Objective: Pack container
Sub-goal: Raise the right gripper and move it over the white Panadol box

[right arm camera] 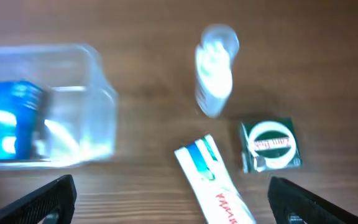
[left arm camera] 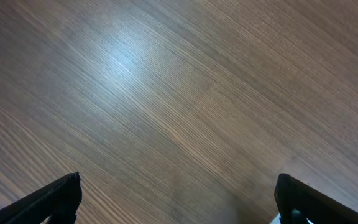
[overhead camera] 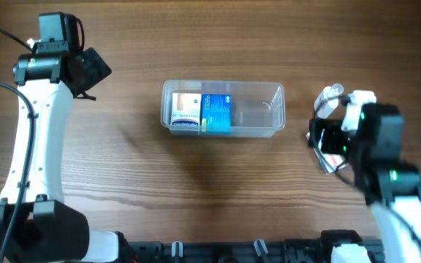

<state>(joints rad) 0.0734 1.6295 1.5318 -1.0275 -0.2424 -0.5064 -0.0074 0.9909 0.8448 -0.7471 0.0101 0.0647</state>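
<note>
Two hands are hanging over a brown wood-grain bench [left arm camera: 166, 93]. The left hand [left arm camera: 179, 205] is hovering with its fingers spread wide and empty, with only bare wood lying beneath it. The right hand [right arm camera: 174, 208] is likewise standing wide open and gripping nothing.

To that hand's left, the clear, round-cornered rectangular plastic container [right arm camera: 101, 106] is sitting on the bench, well apart from the left hand. A blue-printed carton [right arm camera: 11, 121] and a white-and-beige carton [overhead camera: 187, 111] are standing side by side in the end farther from the right hand, leaving the nearer end free.

Beneath the right hand, a white flat packet with green and red print [right arm camera: 213, 186] is lying at a slant. Just to the packet's right a dark green square box with a white oval label [right arm camera: 269, 144] is resting, and ahead of the hand a small clear bottle [right arm camera: 215, 68] is showing, too blurred to judge its pose.

Judged step: the right hand is preparing to collect a loose item. Doing this well is calling for turning the wrist so the fingers are closing across the packet's narrow width. The hand should then be lowering astride it, clear of the green box.
</note>
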